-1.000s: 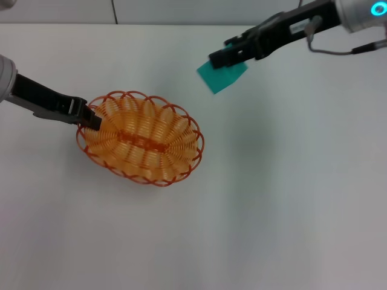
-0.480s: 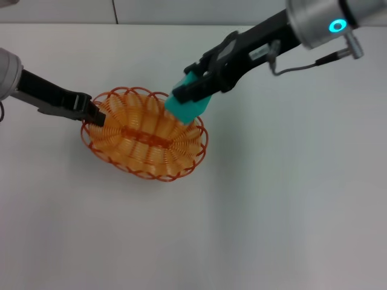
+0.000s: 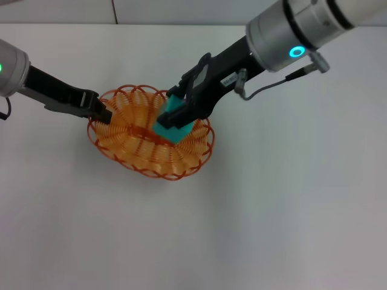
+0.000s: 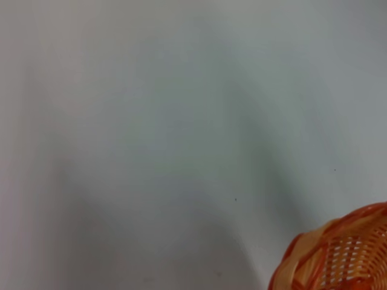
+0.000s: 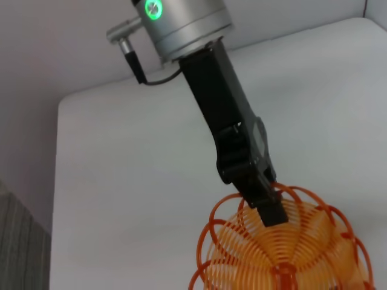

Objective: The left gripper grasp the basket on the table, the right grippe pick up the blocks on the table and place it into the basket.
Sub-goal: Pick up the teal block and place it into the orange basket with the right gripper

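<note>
Two grippers at basket (image 3: 151, 142), right gripper (image 3: 172, 118) holding block (image 3: 173, 127)

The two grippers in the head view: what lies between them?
Only the basket: the left gripper holds its rim, and the right gripper holds the block above its inside.

My head camera looks forward and down from above, taking in the white table (image 3: 290, 199), the orange basket (image 3: 130, 158) and both arms at once. My left wrist camera sits close over the bare surface, catching only one edge of the basket at its frame corner. My right wrist camera looks across the table towards the left gripper (image 5: 272, 208) on the basket's rim — all three views share that basket.
</note>
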Robot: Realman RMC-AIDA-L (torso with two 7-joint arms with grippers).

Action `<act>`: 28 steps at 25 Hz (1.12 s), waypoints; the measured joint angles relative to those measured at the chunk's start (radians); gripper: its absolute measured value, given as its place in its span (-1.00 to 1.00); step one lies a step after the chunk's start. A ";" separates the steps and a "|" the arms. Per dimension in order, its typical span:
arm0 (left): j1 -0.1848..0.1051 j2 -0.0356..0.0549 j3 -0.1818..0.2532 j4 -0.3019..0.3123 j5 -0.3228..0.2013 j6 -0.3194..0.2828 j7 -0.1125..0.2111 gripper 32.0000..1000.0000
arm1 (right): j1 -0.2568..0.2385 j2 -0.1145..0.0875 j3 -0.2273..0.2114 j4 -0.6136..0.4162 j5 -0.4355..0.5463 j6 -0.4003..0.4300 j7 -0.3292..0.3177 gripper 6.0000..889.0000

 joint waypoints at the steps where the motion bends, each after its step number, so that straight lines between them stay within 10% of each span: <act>1: 0.000 0.0009 0.000 0.000 -0.001 0.000 0.000 -0.88 | 0.000 0.000 -0.014 0.000 0.000 -0.008 0.000 0.21; 8: 0.000 0.0043 -0.001 0.000 -0.002 0.000 0.000 -0.88 | 0.001 0.001 -0.088 -0.001 -0.007 -0.060 0.009 0.22; 28: -0.011 -0.0018 0.001 -0.001 -0.002 0.000 0.004 -0.88 | 0.007 0.001 -0.127 0.034 -0.048 -0.124 0.025 0.25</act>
